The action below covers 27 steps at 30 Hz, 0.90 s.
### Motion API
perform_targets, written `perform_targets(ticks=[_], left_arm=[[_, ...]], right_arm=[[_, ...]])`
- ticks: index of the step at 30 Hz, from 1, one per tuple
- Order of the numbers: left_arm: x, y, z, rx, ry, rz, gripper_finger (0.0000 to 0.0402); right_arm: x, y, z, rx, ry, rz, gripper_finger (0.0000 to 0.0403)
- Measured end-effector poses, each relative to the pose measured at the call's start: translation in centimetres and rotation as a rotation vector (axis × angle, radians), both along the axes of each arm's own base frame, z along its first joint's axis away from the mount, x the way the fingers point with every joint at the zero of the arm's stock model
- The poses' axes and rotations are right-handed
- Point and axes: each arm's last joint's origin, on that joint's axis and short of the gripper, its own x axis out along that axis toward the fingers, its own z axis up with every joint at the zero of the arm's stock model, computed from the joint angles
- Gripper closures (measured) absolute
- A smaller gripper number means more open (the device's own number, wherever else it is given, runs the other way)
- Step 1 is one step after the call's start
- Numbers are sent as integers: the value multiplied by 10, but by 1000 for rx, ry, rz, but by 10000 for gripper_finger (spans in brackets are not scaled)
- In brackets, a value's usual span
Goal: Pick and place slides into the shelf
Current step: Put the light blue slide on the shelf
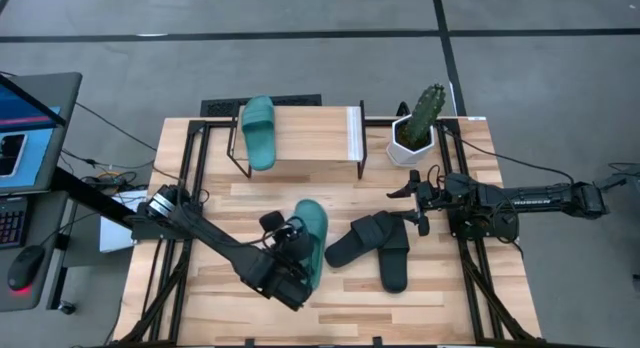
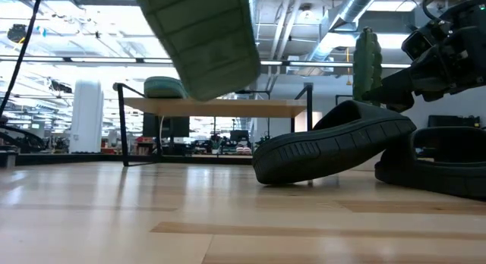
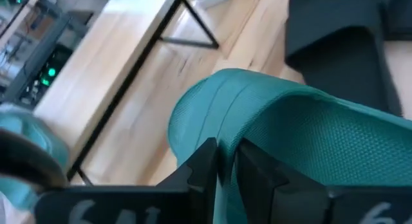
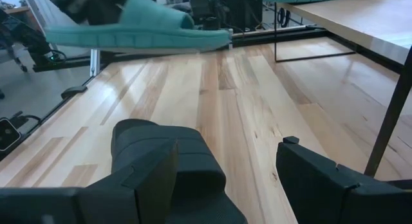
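Observation:
One teal slide is in the air near the table's middle, held by my left gripper, which is shut on it. Its ribbed sole shows high in the low view. The second teal slide lies sole-down on the left end of the shelf top. The two black slides lie on the table right of centre, one leaning across the other. My right gripper hovers open just behind them, touching nothing. My left gripper pinches the teal slide's wide strap between its two fingers, coming slanting down from the table's near-left side. The slide is lifted clear of the table and sits roughly level below the gripper.
A potted cactus stands at the far right, beside the shelf's right end. The shelf's thin black legs rise from the table. Bare wood lies on the table's near and left parts. A monitor and keyboard sit off the table's left.

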Motion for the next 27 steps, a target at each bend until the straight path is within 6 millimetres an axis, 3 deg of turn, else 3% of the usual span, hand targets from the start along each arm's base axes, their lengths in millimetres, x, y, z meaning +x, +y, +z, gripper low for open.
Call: perform_targets(ticks=[6,15,20,27], left_arm=[[5,13,30,72,-11,-17,358],[-13,55,74,141,-19,28,358],[-14,77,87,215,3,35,358],[1,117,96,258,80,43,358]], right_arm=[[0,0,0,0,0,0,154],[0,0,0,0,0,0,154],[0,0,0,0,1,0,154],[0,0,0,0,0,0,154]])
